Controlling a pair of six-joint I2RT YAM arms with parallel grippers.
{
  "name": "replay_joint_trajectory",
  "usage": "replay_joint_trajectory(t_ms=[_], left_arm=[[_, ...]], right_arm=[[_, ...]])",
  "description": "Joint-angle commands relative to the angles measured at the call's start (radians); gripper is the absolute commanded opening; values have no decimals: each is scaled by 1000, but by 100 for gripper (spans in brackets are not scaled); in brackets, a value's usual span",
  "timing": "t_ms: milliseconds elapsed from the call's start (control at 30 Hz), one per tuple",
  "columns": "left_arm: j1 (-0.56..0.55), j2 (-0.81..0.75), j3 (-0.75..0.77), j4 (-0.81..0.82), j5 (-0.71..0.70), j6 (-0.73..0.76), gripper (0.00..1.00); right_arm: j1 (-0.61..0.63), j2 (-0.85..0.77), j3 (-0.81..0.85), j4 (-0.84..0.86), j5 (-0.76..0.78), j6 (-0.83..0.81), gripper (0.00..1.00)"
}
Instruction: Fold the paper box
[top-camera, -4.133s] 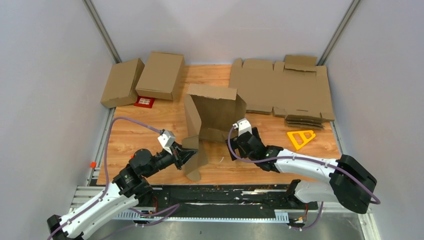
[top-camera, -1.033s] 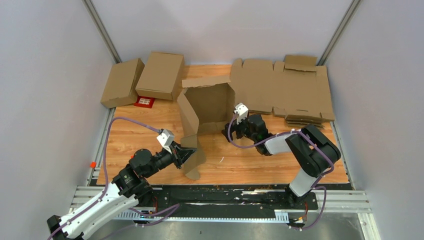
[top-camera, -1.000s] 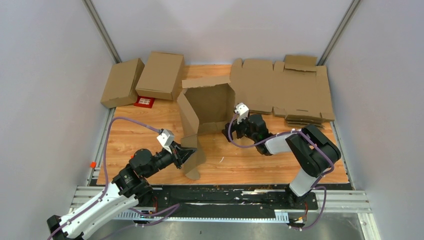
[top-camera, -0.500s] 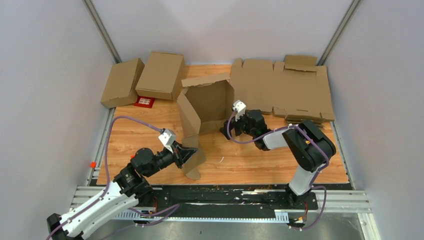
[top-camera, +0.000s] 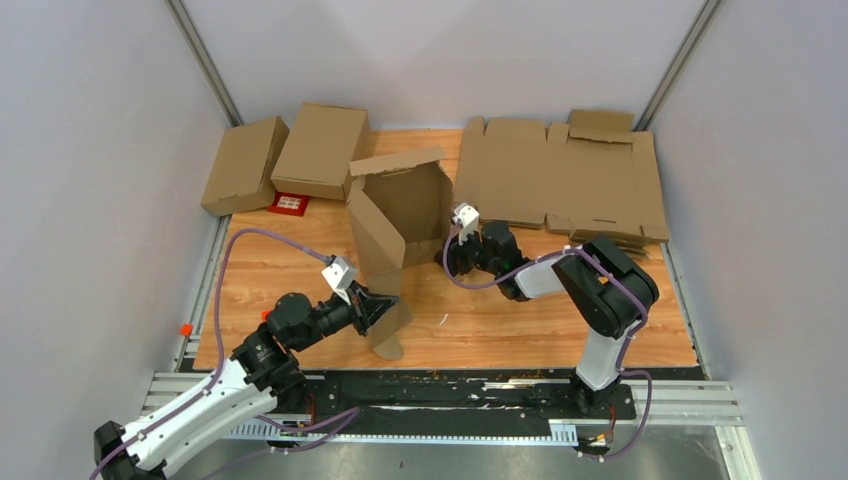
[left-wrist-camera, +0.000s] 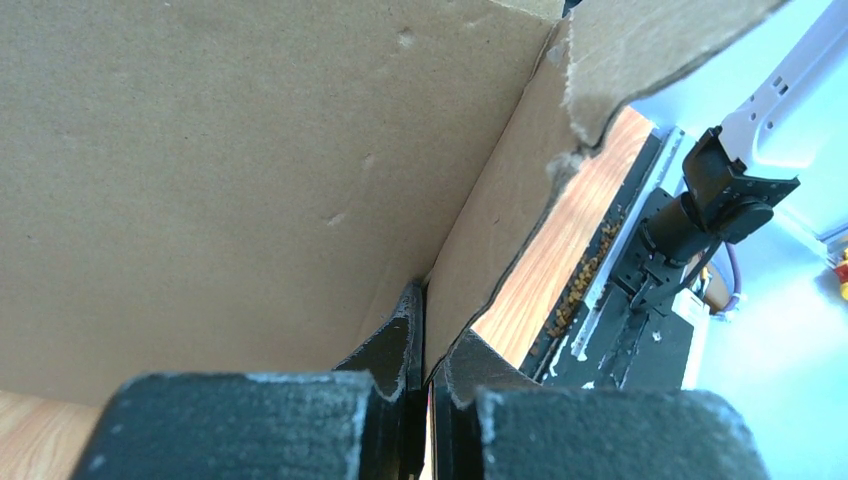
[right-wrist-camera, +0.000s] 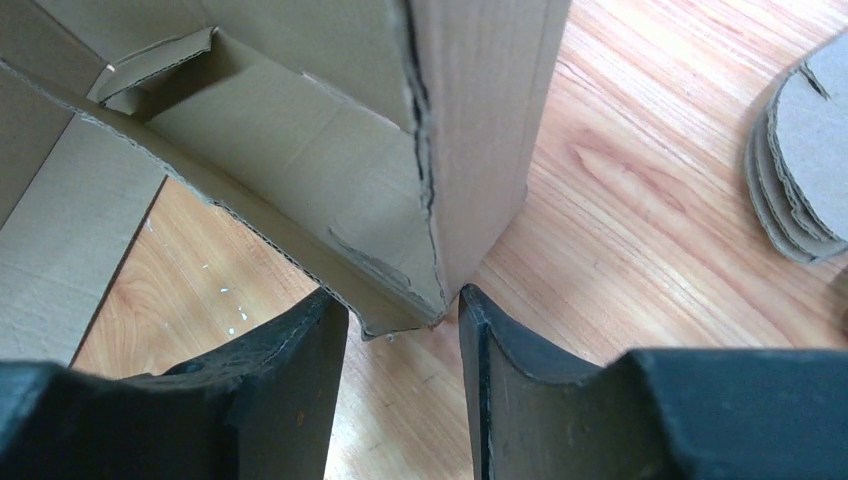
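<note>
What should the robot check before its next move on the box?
1. The left gripper pinches a flap of the box: ok.
2. A box corner sits inside the open right gripper: ok.
3. The box stands upright on the table: ok.
4. All flaps folded in: not ok, the top flap sticks out.
5. Corner edge undamaged: not ok, it looks ragged.

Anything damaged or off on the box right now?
Yes. The plain brown corrugated cardboard box has a ragged, torn edge along the corner that stands inside the open right gripper, with liner peeled near its base. In the left wrist view, the flap pinched by the left gripper also shows a chewed, uneven edge.
</note>
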Motion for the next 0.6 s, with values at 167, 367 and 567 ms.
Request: replay_joint_trajectory(t_ms=[167,367,567], left_arm=[[2,18,-8,-91,-22,-60,16],[2,-32,66,-181,-41,-58,44],[2,-49,227,-386,-129,-17,58]], right_arm=[[12,27,32,57,63,89,51],[11,15,36,58,72,90,66],[11,21,54,54,59,86,75]])
